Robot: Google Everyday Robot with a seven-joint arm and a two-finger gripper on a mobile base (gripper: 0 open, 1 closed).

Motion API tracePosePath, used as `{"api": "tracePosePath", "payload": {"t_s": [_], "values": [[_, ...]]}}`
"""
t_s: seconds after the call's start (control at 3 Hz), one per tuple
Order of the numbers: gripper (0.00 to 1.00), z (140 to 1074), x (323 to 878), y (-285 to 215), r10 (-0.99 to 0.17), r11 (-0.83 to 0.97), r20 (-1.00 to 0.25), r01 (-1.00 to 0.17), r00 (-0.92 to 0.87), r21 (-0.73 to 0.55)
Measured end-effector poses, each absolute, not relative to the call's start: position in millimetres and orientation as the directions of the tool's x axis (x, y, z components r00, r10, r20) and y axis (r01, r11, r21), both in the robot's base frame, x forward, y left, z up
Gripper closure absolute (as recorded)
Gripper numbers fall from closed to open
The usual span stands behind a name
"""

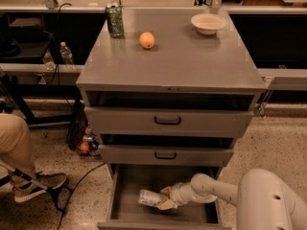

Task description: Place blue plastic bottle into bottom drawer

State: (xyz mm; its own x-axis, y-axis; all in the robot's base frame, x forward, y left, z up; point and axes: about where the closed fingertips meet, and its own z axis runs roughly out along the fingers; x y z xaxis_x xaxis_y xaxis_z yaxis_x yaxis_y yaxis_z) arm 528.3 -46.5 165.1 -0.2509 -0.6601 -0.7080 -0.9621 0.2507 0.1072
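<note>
Crinkly clear plastic marks the blue plastic bottle (148,198), which I see lying on its side on the plain grey tray of the bottom drawer (128,183). My gripper (166,199) sits inside that drawer, its tan fingers (167,205) releasing the bottle's right end. Speckled floor (280,143) surrounds the smooth grey metal cabinet (182,66).

bottle (147,197) in btm drawer (128,183), gripper (164,199) R of it, can (114,20), orange (147,40) atop cabinet (182,63)
</note>
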Motion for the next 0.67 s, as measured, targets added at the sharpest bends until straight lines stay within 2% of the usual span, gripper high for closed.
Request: {"api": "tracePosePath", "payload": {"t_s": [0.67], "values": [[0.0,169.4,530.6,-46.6,-0.653,0.248,-0.715,-0.963,-0.249,0.108]]}}
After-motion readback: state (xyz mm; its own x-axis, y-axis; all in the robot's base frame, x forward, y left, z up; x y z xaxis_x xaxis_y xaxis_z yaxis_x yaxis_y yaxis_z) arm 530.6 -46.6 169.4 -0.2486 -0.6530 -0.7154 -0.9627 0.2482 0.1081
